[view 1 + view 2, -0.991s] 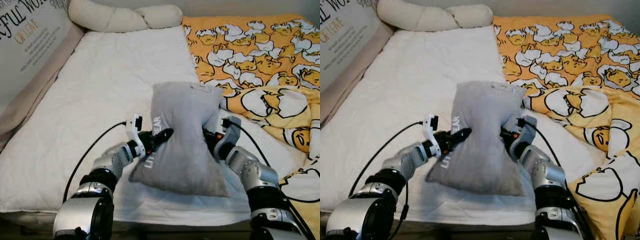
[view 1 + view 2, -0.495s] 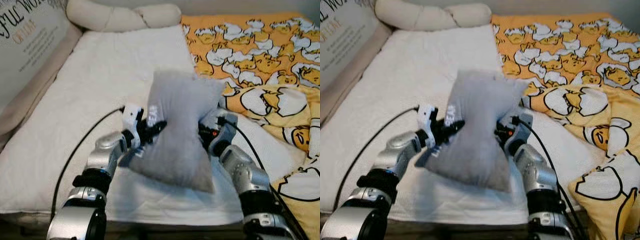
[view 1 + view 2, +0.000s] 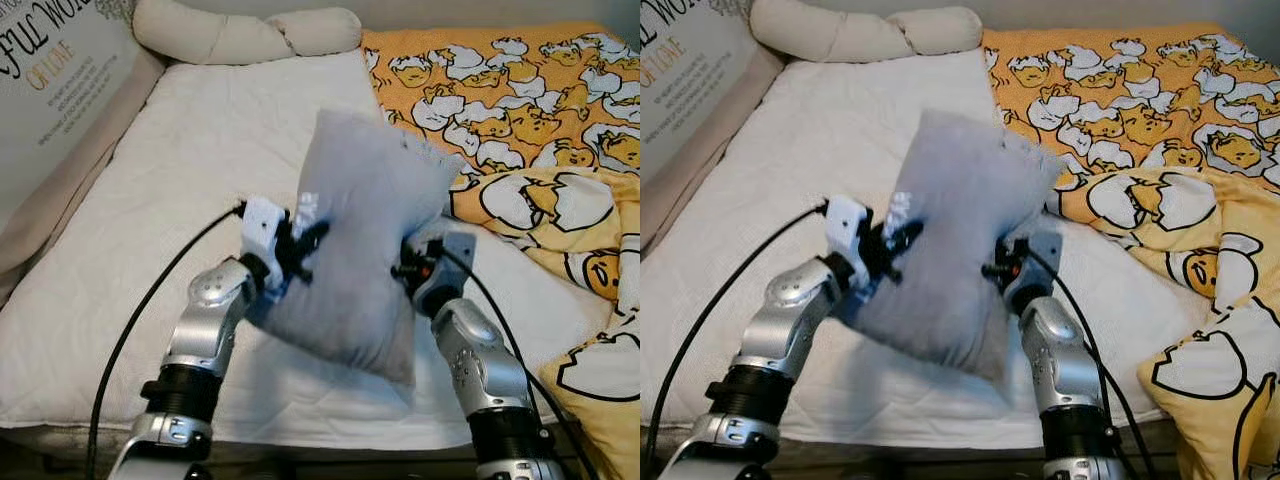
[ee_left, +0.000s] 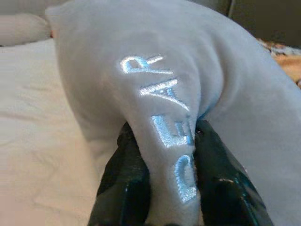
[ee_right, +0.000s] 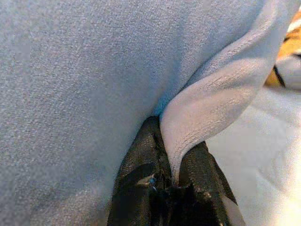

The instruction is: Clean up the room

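Note:
A grey pillow (image 3: pixel 365 240) with pale stitched lettering hangs tilted above the white mattress (image 3: pixel 200 160), held from both sides. My left gripper (image 3: pixel 305 238) is shut on its left edge; in the left wrist view the black fingers (image 4: pixel 124 179) pinch a fold of the grey pillow (image 4: pixel 164 94) bearing the letters. My right gripper (image 3: pixel 405 270) is shut on the right edge, and the right wrist view has its fingers (image 5: pixel 141 183) clamped on a flap of the grey pillow (image 5: pixel 84 75).
A cream bolster (image 3: pixel 245 35) lies across the head of the bed. An orange duck-print blanket (image 3: pixel 520 110) covers the right side and bunches at the right front. A printed cushion (image 3: pixel 55 90) leans at the far left.
Both arms have raised the pillow off the mattress and carried it a little further from me; its lower corner now hangs free and it tilts to the right.

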`<state>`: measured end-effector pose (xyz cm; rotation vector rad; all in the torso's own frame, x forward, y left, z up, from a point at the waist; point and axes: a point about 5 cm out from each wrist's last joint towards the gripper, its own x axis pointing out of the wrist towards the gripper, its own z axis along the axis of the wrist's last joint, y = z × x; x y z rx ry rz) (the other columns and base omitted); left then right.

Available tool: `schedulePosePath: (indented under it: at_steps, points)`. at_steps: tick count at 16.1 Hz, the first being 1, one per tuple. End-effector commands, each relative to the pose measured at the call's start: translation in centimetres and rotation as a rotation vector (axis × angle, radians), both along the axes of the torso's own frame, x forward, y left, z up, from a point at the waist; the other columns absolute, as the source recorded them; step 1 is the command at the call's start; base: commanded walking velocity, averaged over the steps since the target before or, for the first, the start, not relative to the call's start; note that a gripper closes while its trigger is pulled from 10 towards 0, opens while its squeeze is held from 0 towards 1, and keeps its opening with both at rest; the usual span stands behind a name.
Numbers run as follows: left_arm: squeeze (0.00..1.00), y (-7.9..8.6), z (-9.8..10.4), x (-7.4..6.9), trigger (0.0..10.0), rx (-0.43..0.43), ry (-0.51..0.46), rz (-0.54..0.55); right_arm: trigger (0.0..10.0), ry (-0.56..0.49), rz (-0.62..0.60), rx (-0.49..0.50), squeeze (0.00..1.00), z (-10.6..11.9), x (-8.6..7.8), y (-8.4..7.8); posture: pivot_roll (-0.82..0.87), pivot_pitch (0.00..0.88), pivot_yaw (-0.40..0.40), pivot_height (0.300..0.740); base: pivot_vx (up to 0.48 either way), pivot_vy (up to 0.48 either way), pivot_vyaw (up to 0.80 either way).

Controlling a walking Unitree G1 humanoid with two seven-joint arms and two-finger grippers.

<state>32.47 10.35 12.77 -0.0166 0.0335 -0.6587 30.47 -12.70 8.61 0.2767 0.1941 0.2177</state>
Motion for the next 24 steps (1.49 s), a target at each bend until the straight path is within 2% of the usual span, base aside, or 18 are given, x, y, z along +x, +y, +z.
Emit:
schedulePosePath:
  at_steps: [1, 4, 8, 10, 13, 14, 15, 16, 17, 19, 24]
  points:
    - [0.00, -0.4, 0.9, -0.1, 0.0, 0.009, -0.037, -0.013, 0.0, -0.055, 0.010, 0.005, 0.00, 1.3, 0.4, 0.6, -0.06, 0.000, 0.079, 0.740, 0.000, 0.000, 0.00]
    - [0.00, -0.1, 0.7, -0.8, 0.0, 0.020, -0.027, -0.004, 0.0, -0.068, 0.022, 0.002, 0.00, 1.8, 0.6, 0.9, -0.05, 0.000, 0.061, 0.740, 0.000, 0.000, 0.00]
    - [0.00, 0.3, 1.0, -1.0, 0.0, -0.081, 0.032, 0.014, 0.0, -0.093, 0.051, -0.014, 0.00, 2.6, 1.0, 1.4, -0.06, 0.000, 0.066, 0.740, 0.000, 0.000, 0.00]
    - [0.00, -0.6, 1.2, -1.0, 0.0, -0.047, 0.023, -0.022, 0.0, -0.110, 0.043, -0.011, 0.00, 3.2, 1.3, 0.9, -0.05, 0.000, 0.053, 0.740, 0.000, 0.000, 0.00]
    - [0.00, -0.8, 1.3, -0.9, 0.0, -0.030, 0.015, 0.002, 0.0, -0.102, 0.028, -0.019, 0.00, 3.1, 1.2, 0.5, -0.06, 0.000, 0.033, 0.740, 0.000, 0.000, 0.00]
    - [0.00, -0.2, 1.2, -0.5, 0.0, 0.045, -0.017, 0.073, 0.0, -0.100, 0.021, -0.033, 0.00, 3.2, 1.2, 0.4, -0.05, 0.000, 0.026, 0.740, 0.000, 0.000, 0.00]
    - [0.00, 0.0, 1.2, -0.3, 1.7, 0.081, -0.033, 0.113, 0.0, -0.099, 0.018, -0.040, 0.00, 3.2, 1.2, 0.3, -0.05, 0.000, 0.026, 0.740, 0.000, 0.000, 0.00]
    - [0.00, 0.3, 1.2, -0.2, 10.0, 0.102, -0.047, 0.142, 0.0, -0.094, 0.011, -0.058, 0.00, 3.1, 1.3, 0.2, -0.05, 0.000, 0.021, 0.740, 0.000, 0.000, 0.00]
    - [0.00, 0.6, 1.1, 0.0, 10.0, 0.126, -0.041, 0.188, 10.0, -0.086, 0.000, -0.089, 0.00, 3.0, 1.3, 0.0, -0.05, 0.000, 0.021, 0.740, 0.000, 0.000, 0.00]
    - [0.00, 1.0, 1.5, 0.2, 10.0, 0.109, -0.053, 0.227, 10.0, -0.081, -0.017, -0.133, 0.00, 3.1, 1.6, -0.1, -0.05, 0.000, 0.033, 0.740, 0.000, 0.000, 0.00]
    - [0.00, 0.7, 1.7, 0.4, 10.0, 0.119, -0.068, 0.222, 10.0, -0.075, -0.026, -0.137, 0.00, 3.2, 1.7, 0.3, -0.05, 0.000, 0.031, 0.740, 0.000, 0.218, 0.00]
